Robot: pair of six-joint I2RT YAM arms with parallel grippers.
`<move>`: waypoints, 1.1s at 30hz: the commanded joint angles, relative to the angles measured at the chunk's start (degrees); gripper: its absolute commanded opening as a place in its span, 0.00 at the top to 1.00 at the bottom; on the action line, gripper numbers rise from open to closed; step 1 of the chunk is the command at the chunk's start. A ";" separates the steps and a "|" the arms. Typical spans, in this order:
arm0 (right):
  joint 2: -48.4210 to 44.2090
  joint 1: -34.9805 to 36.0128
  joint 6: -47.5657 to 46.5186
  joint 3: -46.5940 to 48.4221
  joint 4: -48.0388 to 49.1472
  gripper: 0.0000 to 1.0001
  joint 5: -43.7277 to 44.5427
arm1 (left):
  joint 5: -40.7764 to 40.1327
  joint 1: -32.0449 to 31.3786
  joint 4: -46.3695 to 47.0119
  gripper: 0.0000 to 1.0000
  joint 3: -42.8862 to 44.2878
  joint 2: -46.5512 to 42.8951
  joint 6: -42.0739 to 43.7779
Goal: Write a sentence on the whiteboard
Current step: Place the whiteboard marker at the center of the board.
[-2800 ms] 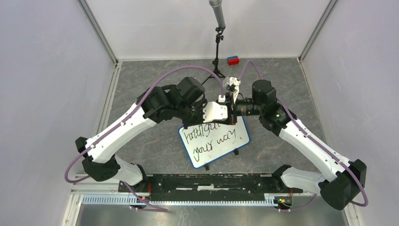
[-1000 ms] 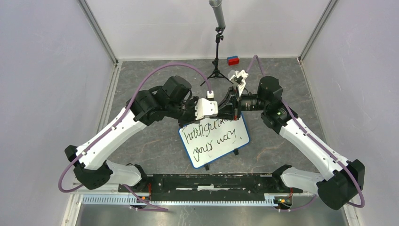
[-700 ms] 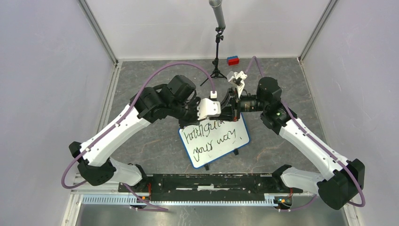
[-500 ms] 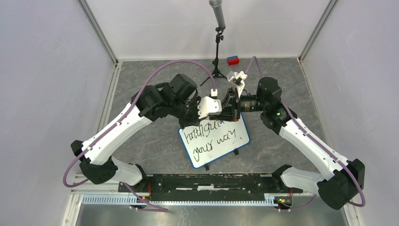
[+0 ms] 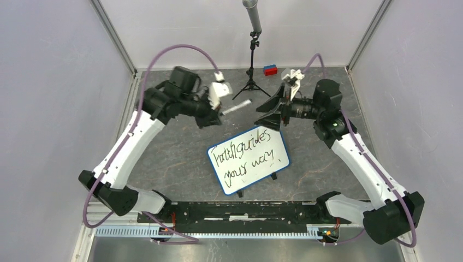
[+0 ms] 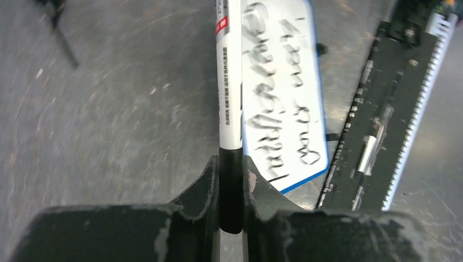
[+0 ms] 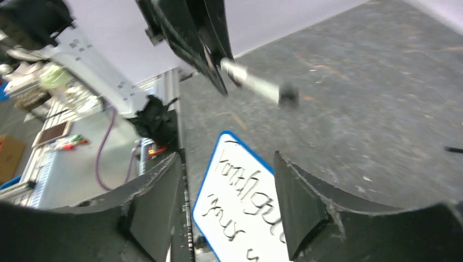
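Observation:
The whiteboard stands tilted on the grey table, blue-rimmed, with the sentence in two lines of black cursive. My left gripper hangs behind and left of the board, shut on a white marker that points right. In the left wrist view the marker runs up from my left gripper, with the whiteboard and sentence to its right. My right gripper is open and empty, above the board's far edge. Between its fingers in the right wrist view shows the whiteboard.
A black tripod stand rises at the back centre, with a red and blue block beside it. A black rail runs along the near edge between the arm bases. Metal-framed walls close in both sides.
The grippers met above the board's far edge; now they are apart. My left arm swung back and left with the marker. My right gripper opened and drew back to the right.

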 commanded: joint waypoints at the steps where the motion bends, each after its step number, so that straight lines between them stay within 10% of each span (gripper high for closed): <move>1: -1.61 -7.78 -2.40 3.28 -3.05 0.26 -2.93 | 3.91 13.73 1.57 0.98 -2.74 -3.48 -1.66; 5: -1.33 -14.68 -4.74 3.13 -5.93 0.02 -5.36 | 6.79 24.75 -2.28 0.98 -5.23 -2.03 -0.90; 14: -3.03 -25.97 -26.28 3.02 -27.24 0.02 -3.38 | 4.56 40.26 2.91 0.96 -20.53 1.69 -3.94; 33: -6.60 -27.15 -30.57 -5.42 -31.17 0.02 -1.11 | -8.31 40.46 25.36 0.78 -38.28 11.99 -15.46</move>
